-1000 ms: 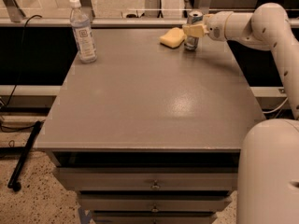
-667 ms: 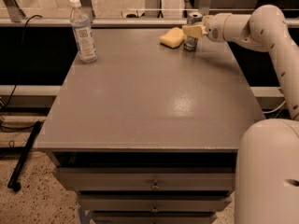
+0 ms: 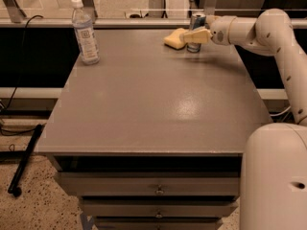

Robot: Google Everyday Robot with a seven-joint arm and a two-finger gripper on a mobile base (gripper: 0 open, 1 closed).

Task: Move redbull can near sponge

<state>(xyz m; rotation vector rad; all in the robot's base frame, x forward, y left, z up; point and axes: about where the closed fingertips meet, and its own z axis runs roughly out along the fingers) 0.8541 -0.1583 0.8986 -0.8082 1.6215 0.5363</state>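
The redbull can (image 3: 196, 24) stands upright at the far right of the grey table (image 3: 153, 104), its base on the tabletop. The pale yellow sponge (image 3: 174, 38) lies just left of the can, almost touching it. My gripper (image 3: 196, 35) reaches in from the right on the white arm (image 3: 254, 30). It is open around the can's middle, with one tan finger (image 3: 193, 35) across the can's front.
A clear plastic bottle with a white cap (image 3: 85, 31) stands at the table's far left. A rail and glass panel (image 3: 124, 21) run behind the table. Drawers (image 3: 158, 190) sit under the front edge. My white base (image 3: 273, 176) is at the lower right.
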